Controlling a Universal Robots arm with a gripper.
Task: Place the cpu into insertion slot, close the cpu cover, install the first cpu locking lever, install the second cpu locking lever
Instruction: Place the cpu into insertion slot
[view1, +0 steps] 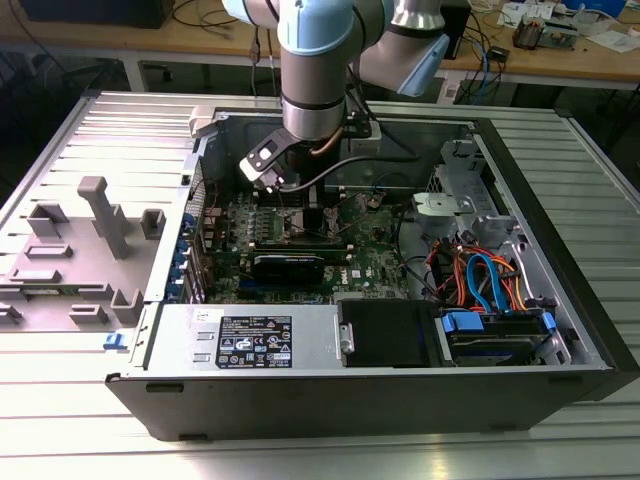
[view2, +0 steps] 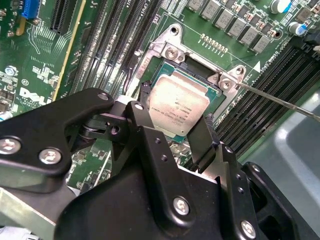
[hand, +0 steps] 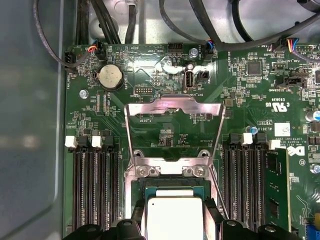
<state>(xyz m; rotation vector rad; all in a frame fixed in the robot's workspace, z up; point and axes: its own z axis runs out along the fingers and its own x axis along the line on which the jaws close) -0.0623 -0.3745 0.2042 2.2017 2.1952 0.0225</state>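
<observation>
In both wrist views the cpu (view2: 177, 105) (hand: 172, 217), a square chip with a pale metal top, sits between my two black fingers (view2: 207, 125) at the insertion slot (view2: 170, 50) (hand: 172, 171). The fingers press on opposite edges of the chip, so my gripper (view2: 176, 107) (hand: 173, 216) is shut on it. I cannot tell whether the chip is fully seated. The cpu cover (hand: 172, 106) stands swung open behind the slot. A thin wire locking lever (view2: 280, 102) sticks out, unlatched. In the exterior view my gripper (view1: 308, 215) reaches down into the open computer case.
Long black memory slots (hand: 95, 185) (hand: 245, 180) flank the socket on both sides. A black card (view1: 290, 265), a power supply (view1: 250, 340) and a bundle of cables (view1: 480, 275) fill the case. Grey fixtures (view1: 100, 215) stand on the table at the exterior view's left.
</observation>
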